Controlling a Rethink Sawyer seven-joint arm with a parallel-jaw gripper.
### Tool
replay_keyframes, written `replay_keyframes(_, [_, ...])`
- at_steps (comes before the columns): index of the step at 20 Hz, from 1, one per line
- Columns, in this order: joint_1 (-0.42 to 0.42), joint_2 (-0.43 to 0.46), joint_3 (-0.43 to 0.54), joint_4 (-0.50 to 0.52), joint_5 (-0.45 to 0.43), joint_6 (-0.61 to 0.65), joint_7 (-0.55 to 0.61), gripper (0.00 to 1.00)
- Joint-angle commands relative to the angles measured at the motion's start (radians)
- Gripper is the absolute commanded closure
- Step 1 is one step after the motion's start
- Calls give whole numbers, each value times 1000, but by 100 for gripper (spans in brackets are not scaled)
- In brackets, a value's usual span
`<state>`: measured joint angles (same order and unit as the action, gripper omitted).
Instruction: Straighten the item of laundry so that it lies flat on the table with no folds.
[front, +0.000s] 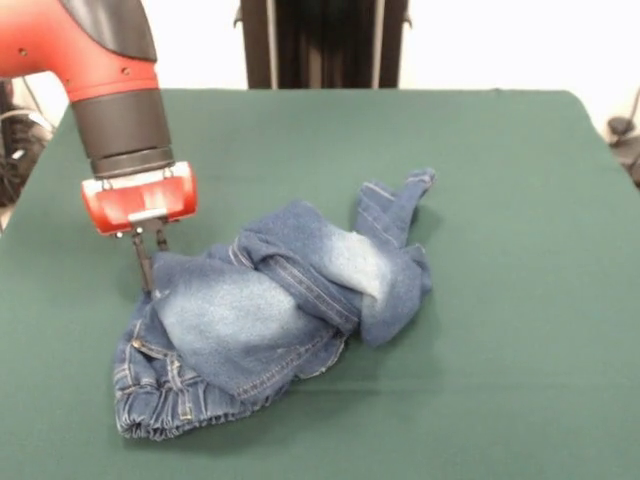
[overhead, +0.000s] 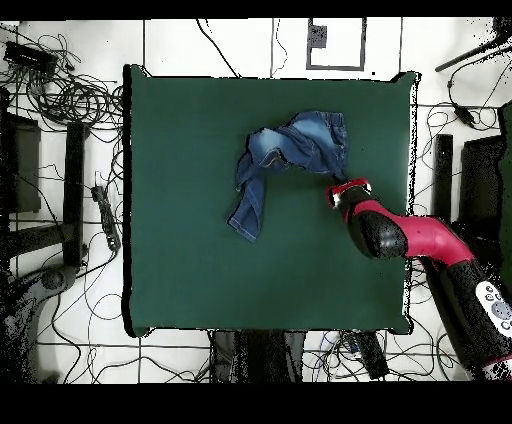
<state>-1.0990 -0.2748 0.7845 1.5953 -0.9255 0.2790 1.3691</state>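
Observation:
The small blue denim jeans (front: 270, 310) lie crumpled on the green table (front: 500, 200), legs folded over each other, with the gathered waistband at the front left. One leg end sticks up toward the back. My gripper (front: 150, 268) hangs at the jeans' left edge, its fingers close together on the denim edge there. In the overhead view the jeans (overhead: 290, 150) lie in the table's (overhead: 200, 250) upper middle, one leg trailing down-left, and the gripper (overhead: 338, 185) is at their lower right edge.
A dark stand (front: 325, 45) stands behind the table's far edge. Cables and stands (overhead: 60, 100) lie on the floor around the table.

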Motion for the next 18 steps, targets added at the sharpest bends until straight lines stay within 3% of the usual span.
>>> replay_keyframes(1, [119, 7, 110, 119, -60, 72, -226, 100])
replay_keyframes(3, [134, -5, 93, 120, -85, 38, -220, 100])
replay_keyframes(8, [50, 50, 170, 136, -22, 168, -408, 100])
replay_keyframes(13, [-10, -15, 208, 183, 52, 306, -479, 100])
replay_keyframes(16, [-96, 98, 226, 9, 109, 497, -775, 100])
replay_keyframes(18, [-80, 123, 233, -50, 115, 545, -838, 100])
